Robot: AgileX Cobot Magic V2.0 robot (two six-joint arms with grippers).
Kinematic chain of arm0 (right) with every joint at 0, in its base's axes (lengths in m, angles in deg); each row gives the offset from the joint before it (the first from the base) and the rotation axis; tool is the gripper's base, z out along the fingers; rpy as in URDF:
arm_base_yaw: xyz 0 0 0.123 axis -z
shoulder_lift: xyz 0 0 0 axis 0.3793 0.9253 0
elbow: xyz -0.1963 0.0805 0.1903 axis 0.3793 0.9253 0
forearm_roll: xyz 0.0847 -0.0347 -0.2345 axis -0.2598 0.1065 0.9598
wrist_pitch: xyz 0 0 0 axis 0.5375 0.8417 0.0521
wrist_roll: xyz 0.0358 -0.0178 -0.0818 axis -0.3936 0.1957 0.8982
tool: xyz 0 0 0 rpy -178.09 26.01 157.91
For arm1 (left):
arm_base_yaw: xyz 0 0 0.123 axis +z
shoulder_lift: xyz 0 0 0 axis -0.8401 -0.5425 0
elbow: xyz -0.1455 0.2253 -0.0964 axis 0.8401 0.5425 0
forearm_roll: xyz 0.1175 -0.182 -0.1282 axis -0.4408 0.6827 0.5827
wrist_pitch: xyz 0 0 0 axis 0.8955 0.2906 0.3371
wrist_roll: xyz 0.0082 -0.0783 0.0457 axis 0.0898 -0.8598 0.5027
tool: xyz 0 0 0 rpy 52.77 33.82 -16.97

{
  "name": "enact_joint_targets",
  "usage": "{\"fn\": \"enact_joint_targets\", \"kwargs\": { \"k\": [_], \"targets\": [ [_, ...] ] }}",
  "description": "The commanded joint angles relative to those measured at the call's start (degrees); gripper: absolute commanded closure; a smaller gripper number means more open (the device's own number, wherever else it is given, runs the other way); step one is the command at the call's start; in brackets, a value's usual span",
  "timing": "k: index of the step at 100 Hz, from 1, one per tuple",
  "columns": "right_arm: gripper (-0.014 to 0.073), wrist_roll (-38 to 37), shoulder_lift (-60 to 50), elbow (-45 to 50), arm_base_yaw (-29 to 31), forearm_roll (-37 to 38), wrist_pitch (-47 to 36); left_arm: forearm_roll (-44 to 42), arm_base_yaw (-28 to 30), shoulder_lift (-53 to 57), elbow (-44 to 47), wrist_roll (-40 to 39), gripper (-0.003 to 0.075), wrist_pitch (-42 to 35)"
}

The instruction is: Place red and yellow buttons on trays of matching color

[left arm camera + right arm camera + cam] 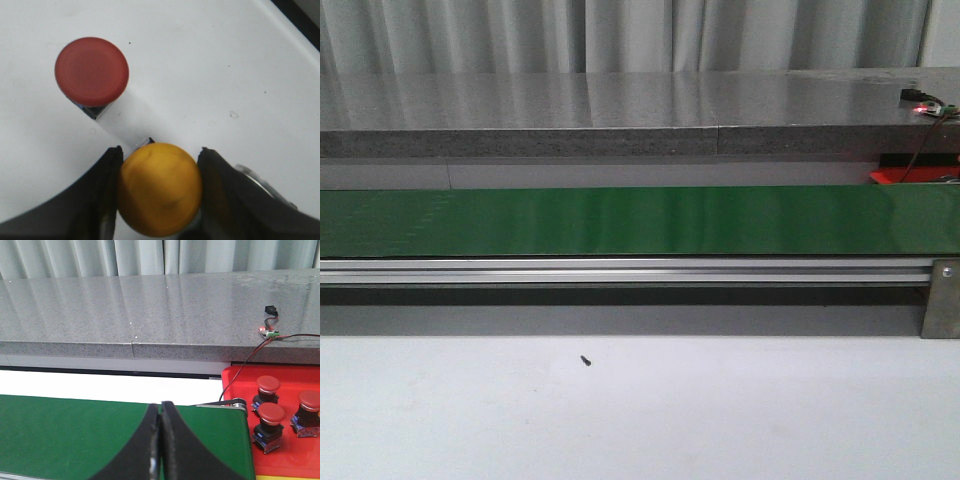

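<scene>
3 red buttons (270,413) sit on the red tray (235,385) beyond the green belt (75,430), so that colour is partly sorted. Left to do: a yellow button (160,189) and 1 loose red button (91,71), the red one on the white table (210,75). The left gripper (160,192) points down, fingers (102,195) pressed on either side of the yellow cap. The right gripper (161,440) hangs level above the belt, fingers together, empty. A yellow edge shows beside the red tray.

The yellow button (160,190) runs off the picture's edge; the red tray (240,390) is cut off too.
</scene>
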Motion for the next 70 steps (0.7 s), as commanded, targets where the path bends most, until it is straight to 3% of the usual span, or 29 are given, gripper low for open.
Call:
{"fn": "enact_joint_targets", "kwargs": {
  "k": [1, 31, 70],
  "targets": [
    [0.0651, 0.44, -0.05, -1.44, -0.16, -1.22, 0.12, 0.19, -0.38, 5.57, -1.77, 2.95, 0.0615, -0.43],
    [0.0651, 0.44, -0.05, -1.44, -0.16, -1.22, -0.04, 0.45, -1.76, 14.26, 2.92, 6.13, 0.0615, 0.59],
    [0.0651, 0.44, -0.05, -1.44, -0.16, -1.22, -0.04, 0.77, -8.11, 18.71, 11.71, 7.05, 0.0615, 0.01]
  ]
}}
